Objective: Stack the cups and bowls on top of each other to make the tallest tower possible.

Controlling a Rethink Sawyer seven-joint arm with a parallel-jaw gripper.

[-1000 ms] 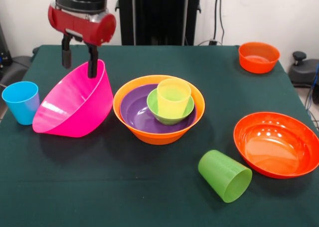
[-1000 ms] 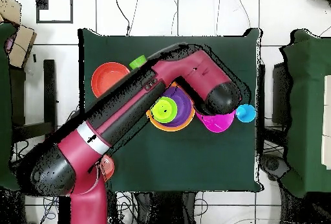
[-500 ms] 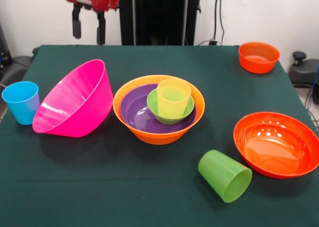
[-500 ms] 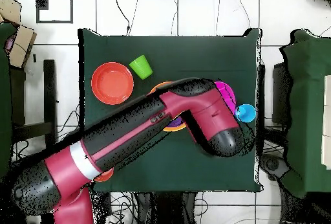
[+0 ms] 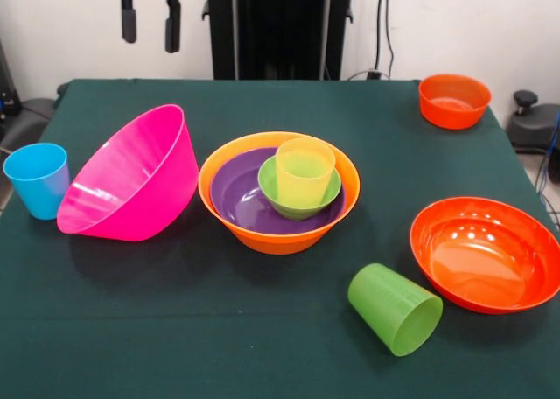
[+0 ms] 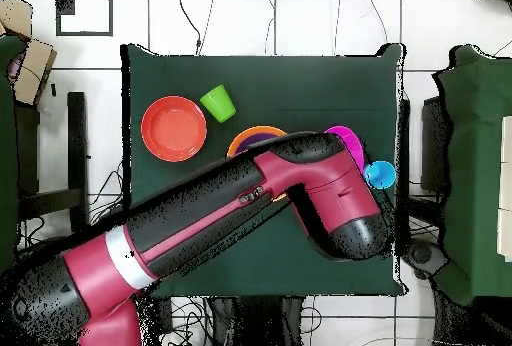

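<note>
Near edge: green cup on its side, mouth toward the camera, just left of the wide red-orange bowl. Mid counter: tower = orange bowl, purple bowl, small green bowl, yellow cup upright on top, all nested. Left of it, nearly touching: pink bowl, tipped on its side, mouth facing left-front. Blue cup upright at the left edge, just beside the pink rim. Far right corner: small orange bowl. Only three cups visible.

Hand high above the far-left edge, fingers apart, empty, roughly behind the pink bowl.

Step in hand looks like a pick on the pink bowl. My read: it's the largest, so it belongs under the tower, not on it. Grip the raised rim with one finger inside the wall; glossy plastic will likely slip if pinched shallow. It rocks on its side, so come straight down.

In the way: tower right beside it, blue cup on the other side. A sideways nudge could knock either. In the overhead the arm covers most of the tower.
</note>
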